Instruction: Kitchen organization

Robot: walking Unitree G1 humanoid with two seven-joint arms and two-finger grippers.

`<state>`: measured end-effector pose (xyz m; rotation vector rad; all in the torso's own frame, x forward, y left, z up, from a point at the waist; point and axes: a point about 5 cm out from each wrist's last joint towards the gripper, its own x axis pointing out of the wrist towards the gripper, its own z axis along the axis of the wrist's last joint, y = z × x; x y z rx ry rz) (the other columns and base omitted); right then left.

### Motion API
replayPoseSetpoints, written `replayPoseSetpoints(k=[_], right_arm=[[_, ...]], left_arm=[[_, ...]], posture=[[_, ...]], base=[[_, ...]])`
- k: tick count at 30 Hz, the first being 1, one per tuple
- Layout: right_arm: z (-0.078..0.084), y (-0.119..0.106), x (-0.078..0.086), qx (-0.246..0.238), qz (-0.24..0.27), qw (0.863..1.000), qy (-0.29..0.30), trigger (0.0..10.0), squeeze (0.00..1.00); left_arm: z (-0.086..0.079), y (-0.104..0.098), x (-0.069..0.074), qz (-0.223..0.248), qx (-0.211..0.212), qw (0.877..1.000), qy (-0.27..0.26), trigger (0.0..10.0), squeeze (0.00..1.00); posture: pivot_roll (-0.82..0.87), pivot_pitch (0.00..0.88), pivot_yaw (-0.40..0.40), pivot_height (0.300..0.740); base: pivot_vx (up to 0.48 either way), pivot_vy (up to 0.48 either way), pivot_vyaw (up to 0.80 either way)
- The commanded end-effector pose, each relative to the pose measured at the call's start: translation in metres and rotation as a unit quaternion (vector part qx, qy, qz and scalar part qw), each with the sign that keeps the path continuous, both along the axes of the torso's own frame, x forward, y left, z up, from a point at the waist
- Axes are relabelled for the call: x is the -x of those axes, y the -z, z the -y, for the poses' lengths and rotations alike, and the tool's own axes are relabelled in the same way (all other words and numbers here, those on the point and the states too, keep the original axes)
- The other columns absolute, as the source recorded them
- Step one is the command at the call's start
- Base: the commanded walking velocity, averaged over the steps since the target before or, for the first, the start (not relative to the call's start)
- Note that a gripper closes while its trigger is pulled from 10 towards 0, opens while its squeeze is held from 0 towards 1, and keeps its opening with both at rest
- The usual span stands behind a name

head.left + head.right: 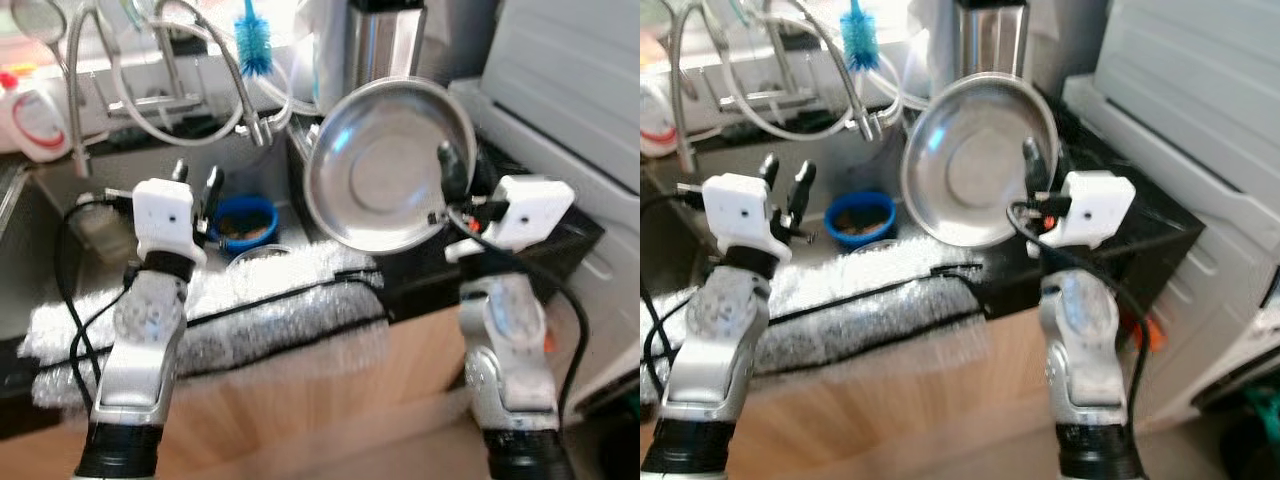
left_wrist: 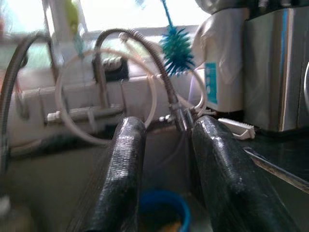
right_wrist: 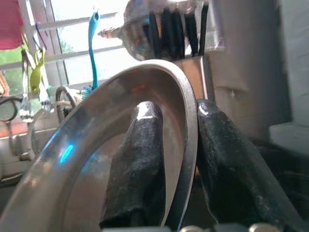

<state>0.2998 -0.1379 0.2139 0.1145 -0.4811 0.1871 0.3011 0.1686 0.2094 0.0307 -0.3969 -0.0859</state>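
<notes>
The right gripper [image 3: 181, 145] is pinching the rim of a round steel plate [image 1: 385, 170], one black finger lying against the plate's inner face and the other pressing on its back. The plate is being held up off the counter, tilted nearly on edge with its hollow side facing the robot, above the dark countertop [image 1: 560, 235] just right of the sink [image 1: 130, 170]. The left gripper [image 1: 196, 186] is hovering over the sink with its two fingers spread apart and nothing between them. Below it, inside the basin, a blue bowl [image 1: 243, 221] is sitting with some food scraps in it, and a clear upturned glass [image 1: 262, 258] is lying just in front of the bowl. A bubble-wrap sheet [image 1: 250, 300] is draped along the front edge of the sink. Behind the basin a hose faucet [image 1: 235, 75] is arching over, a blue bottle brush [image 1: 252, 40] is hanging at the window, and a steel canister [image 1: 383, 45] is standing behind the plate.
</notes>
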Motion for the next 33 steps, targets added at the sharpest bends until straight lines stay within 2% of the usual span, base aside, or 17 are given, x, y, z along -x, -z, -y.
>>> replayPoseSetpoints(k=[1,2,3,4,5,6,9,11,13,16,18,21,23,26,30,31,33], right_arm=[[-0.004,-0.002,0.000,-0.022,-0.002,0.999,-0.023,10.0,0.00],[-0.004,-0.001,0.000,-0.025,-0.004,0.999,-0.028,10.0,0.00],[-0.004,-0.001,0.000,-0.025,-0.004,0.999,-0.028,10.0,0.00],[-0.006,-0.001,0.000,-0.026,-0.007,0.999,-0.037,10.0,0.00],[-0.006,-0.001,0.000,-0.025,-0.007,0.999,-0.040,10.0,0.00],[-0.007,-0.001,0.000,-0.021,-0.007,0.999,-0.042,10.0,0.00],[-0.008,-0.001,0.000,-0.018,-0.007,0.999,-0.045,10.0,0.00],[-0.011,-0.001,0.000,-0.001,-0.008,0.999,-0.052,10.0,0.00],[-0.012,-0.001,0.000,0.004,-0.008,0.999,-0.054,10.0,0.00],[-0.014,-0.001,0.000,0.016,-0.008,0.998,-0.055,10.0,0.00],[-0.015,-0.002,0.000,0.027,-0.005,0.998,-0.052,10.0,0.00],[-0.015,-0.002,0.000,0.027,-0.005,0.998,-0.052,10.0,0.00],[-0.017,-0.003,0.000,0.032,-0.002,0.998,-0.053,10.0,0.00],[-0.018,-0.003,0.001,0.034,-0.001,0.998,-0.053,10.0,0.00],[-0.020,-0.004,0.001,0.034,0.001,0.998,-0.054,10.0,0.00],[-0.021,-0.004,0.001,0.035,0.002,0.998,-0.054,10.0,0.00],[-0.022,-0.005,0.001,0.034,0.003,0.998,-0.056,10.0,0.00]], left_arm=[[-0.011,0.002,-0.003,-0.025,0.048,0.999,0.003,10.0,0.00],[-0.011,0.003,-0.003,-0.031,0.071,0.997,0.014,10.0,0.00],[-0.011,0.003,-0.003,-0.031,0.071,0.997,0.014,10.0,0.00],[-0.012,0.001,-0.003,-0.041,0.132,0.989,0.048,10.0,0.00],[-0.013,0.000,-0.003,-0.041,0.150,0.986,0.058,10.0,0.00],[-0.014,-0.002,-0.001,-0.039,0.180,0.979,0.081,10.0,1.00],[-0.016,-0.003,0.000,-0.039,0.216,0.971,0.099,10.0,1.00],[-0.012,-0.004,0.003,-0.047,0.246,0.957,0.150,10.0,1.00],[-0.011,-0.005,0.004,-0.046,0.247,0.954,0.161,10.0,1.00],[-0.009,-0.010,0.007,-0.046,0.261,0.944,0.197,10.0,1.00],[-0.005,-0.008,0.011,-0.062,0.254,0.935,0.238,10.0,1.00],[-0.002,-0.007,0.013,-0.069,0.248,0.933,0.253,10.0,1.00],[0.005,-0.005,0.018,-0.090,0.237,0.923,0.290,10.0,1.00],[0.008,-0.004,0.019,-0.104,0.223,0.921,0.301,10.0,1.00],[0.008,-0.001,0.016,-0.115,0.209,0.925,0.295,10.0,1.00],[0.009,0.000,0.015,-0.118,0.204,0.926,0.294,10.0,0.00],[0.009,0.001,0.015,-0.121,0.196,0.928,0.292,10.0,0.00]], posture=[[-0.10,0.000,0.038,0.740],[-0.09,0.000,0.037,0.740],[-0.09,0.000,0.037,0.740],[-0.09,0.000,0.035,0.740],[-0.09,0.000,0.035,0.740],[-0.09,0.000,0.035,0.740],[-0.09,0.000,0.035,0.740],[-0.09,0.000,0.035,0.740],[-0.09,0.000,0.035,0.740],[-0.09,0.000,0.036,0.740],[-0.09,0.000,0.040,0.740],[-0.09,0.000,0.040,0.740],[-0.09,0.001,0.044,0.740],[-0.08,0.005,0.051,0.740],[-0.08,0.007,0.056,0.740],[-0.08,0.009,0.059,0.740],[-0.08,0.009,0.061,0.740]], base=[[0.000,0.000,0.00],[0.000,0.000,0.00],[0.000,0.000,0.00],[0.000,0.000,0.00],[0.000,0.000,0.00],[0.000,0.000,0.00],[0.000,0.000,0.00],[0.000,0.000,0.00],[0.000,0.000,0.00],[0.000,0.000,0.00],[0.000,0.000,0.00],[0.000,0.000,0.00],[0.000,0.000,0.00],[0.000,0.000,0.00],[0.000,0.000,0.00],[0.000,0.000,0.00],[0.000,0.000,0.00]])
